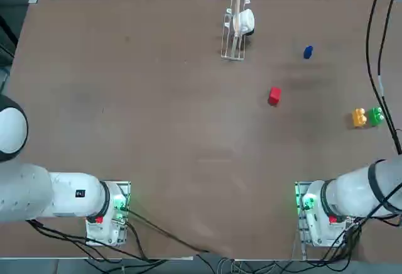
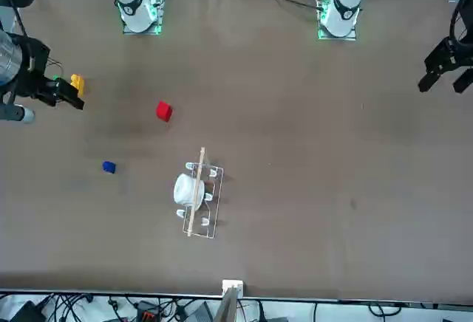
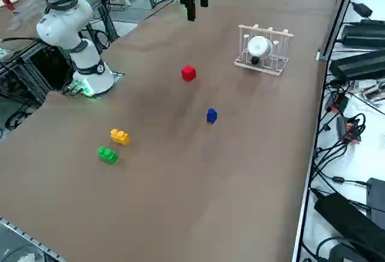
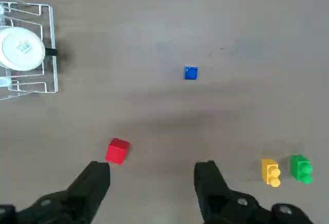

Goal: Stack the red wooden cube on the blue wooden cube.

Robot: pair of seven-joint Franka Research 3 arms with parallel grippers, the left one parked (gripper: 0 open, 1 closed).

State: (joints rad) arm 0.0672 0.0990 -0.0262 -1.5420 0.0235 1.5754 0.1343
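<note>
Red wooden cube shows top-down, unlike right gripper above table.

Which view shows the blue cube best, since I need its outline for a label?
The right wrist view: the blue cube appears largest there, unobstructed. The top, front and right side views show it too, smaller.

Before you on the bench, a bright red cube sits well apart from a smaller, dark blue cube.
</note>
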